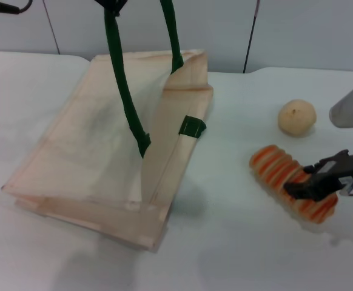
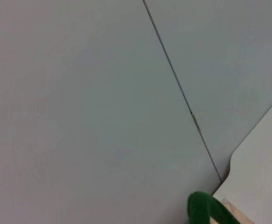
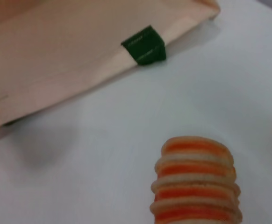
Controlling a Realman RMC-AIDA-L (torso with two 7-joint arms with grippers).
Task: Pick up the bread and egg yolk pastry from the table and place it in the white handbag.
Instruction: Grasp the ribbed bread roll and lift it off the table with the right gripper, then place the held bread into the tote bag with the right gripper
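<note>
The bread (image 1: pixel 292 182), a ridged beige loaf with orange stripes, lies on the table at the right; its end shows in the right wrist view (image 3: pixel 196 182). My right gripper (image 1: pixel 307 180) is low over the loaf's near half, jaws apart on either side of it. The egg yolk pastry (image 1: pixel 296 117), a small round beige ball, sits beyond the loaf. The white handbag (image 1: pixel 97 145) lies at centre left with its mouth held open. Its green handles (image 1: pixel 123 91) run up to my left gripper (image 1: pixel 111 5) at the top edge, which holds them.
The white table (image 1: pixel 237 242) runs across the whole view, and a grey wall panel stands behind it. A green handle tab (image 3: pixel 145 45) on the bag's edge lies between the bag's mouth and the loaf.
</note>
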